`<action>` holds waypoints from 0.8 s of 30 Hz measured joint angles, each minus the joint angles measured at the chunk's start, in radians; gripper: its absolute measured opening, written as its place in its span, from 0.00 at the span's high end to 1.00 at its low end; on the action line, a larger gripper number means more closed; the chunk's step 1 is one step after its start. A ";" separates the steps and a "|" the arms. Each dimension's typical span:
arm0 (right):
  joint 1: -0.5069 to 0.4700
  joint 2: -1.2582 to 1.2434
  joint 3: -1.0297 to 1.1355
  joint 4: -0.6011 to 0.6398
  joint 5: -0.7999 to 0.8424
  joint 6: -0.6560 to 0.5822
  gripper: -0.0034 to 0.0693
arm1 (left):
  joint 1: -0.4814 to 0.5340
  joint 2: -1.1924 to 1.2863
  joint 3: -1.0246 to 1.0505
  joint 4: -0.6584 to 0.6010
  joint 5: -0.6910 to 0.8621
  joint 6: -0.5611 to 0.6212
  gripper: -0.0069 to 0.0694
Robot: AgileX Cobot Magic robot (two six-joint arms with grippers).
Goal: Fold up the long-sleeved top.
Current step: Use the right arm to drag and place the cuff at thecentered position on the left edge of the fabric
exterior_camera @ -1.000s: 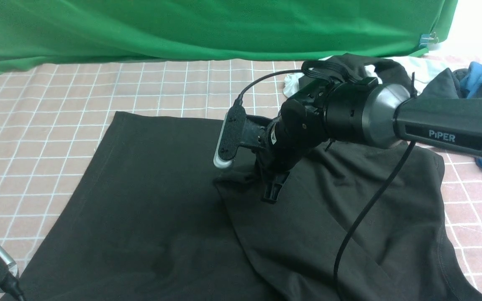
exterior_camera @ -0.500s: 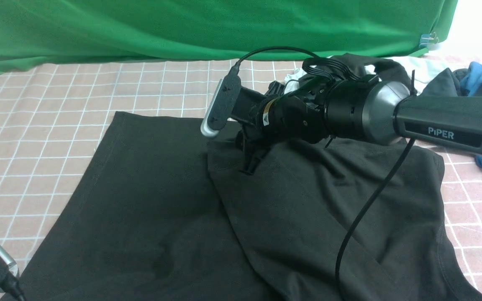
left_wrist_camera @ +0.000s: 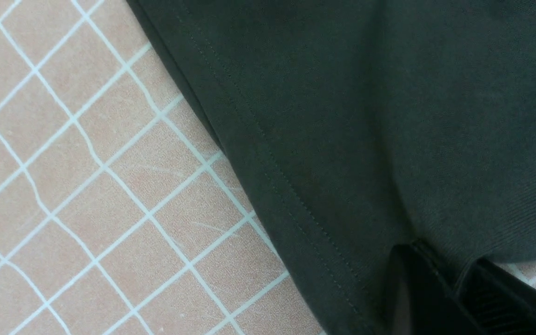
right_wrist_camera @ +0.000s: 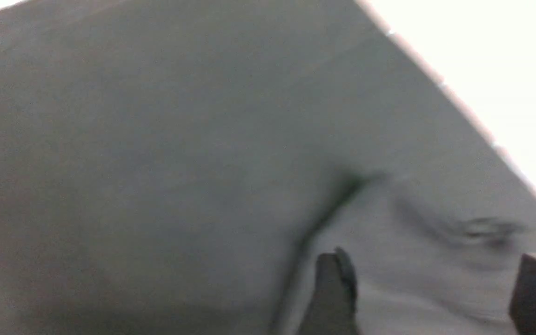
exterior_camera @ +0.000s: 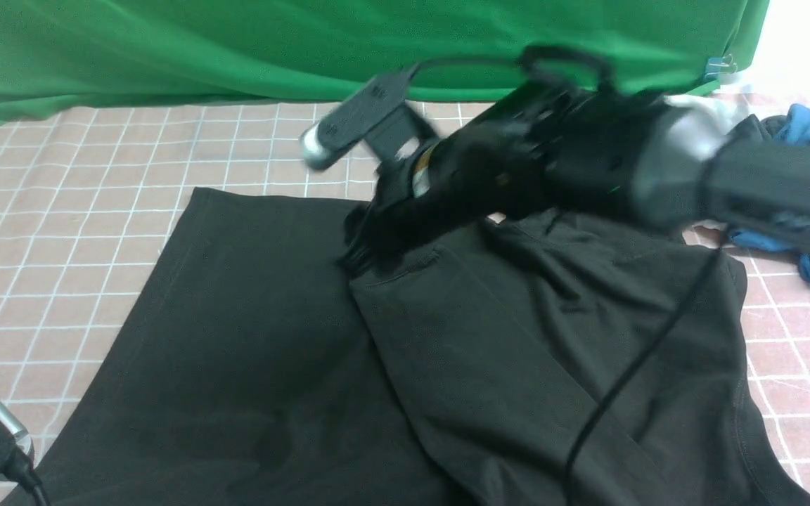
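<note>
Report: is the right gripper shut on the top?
No, the fingers of the right gripper stand wide apart over the long-sleeved top, gripping nothing.

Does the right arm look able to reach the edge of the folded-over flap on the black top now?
Probably yes. The right end effector is open, just above the long-sleeved top, close to the folded flap's edge. Nothing lies between them; only the arm's own cable hangs over the cloth.

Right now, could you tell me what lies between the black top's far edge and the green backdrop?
Between the long-sleeved top and the green backdrop lies bare checked tablecloth and, at the right, a pile of other clothes, seen in the front view; the right arm hides part of it.
</note>
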 joint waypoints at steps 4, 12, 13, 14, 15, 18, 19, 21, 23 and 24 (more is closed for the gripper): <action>0.018 0.122 -0.115 0.006 0.019 0.042 0.15 | 0.000 0.000 0.000 -0.006 0.000 0.000 0.86; -0.002 0.333 -0.372 0.002 0.128 0.110 0.18 | 0.000 0.000 0.000 -0.010 0.000 -0.003 0.86; -0.011 0.353 -0.395 -0.004 0.167 0.119 0.18 | 0.000 0.000 0.000 -0.010 0.000 -0.003 0.86; -0.012 0.357 -0.402 -0.006 0.177 0.121 0.18 | 0.000 0.000 0.000 -0.011 0.001 -0.003 0.86; -0.014 0.358 -0.408 -0.006 0.185 0.127 0.18 | 0.000 0.000 0.000 -0.011 0.001 -0.003 0.86; -0.015 0.358 -0.431 -0.013 0.235 0.136 0.18 | 0.000 0.000 0.000 -0.011 0.001 -0.003 0.86; -0.015 0.357 -0.433 -0.013 0.238 0.136 0.18 | 0.000 0.000 0.000 -0.011 0.001 -0.003 0.86; -0.015 0.351 -0.448 -0.013 0.261 0.136 0.18 | 0.000 0.000 0.000 -0.011 0.001 -0.003 0.86; -0.015 0.333 -0.465 -0.013 0.294 0.145 0.19 | 0.000 0.000 0.000 -0.011 0.000 -0.003 0.86; -0.014 0.325 -0.472 -0.015 0.304 0.155 0.19 | 0.000 0.000 0.000 -0.011 -0.001 -0.003 0.86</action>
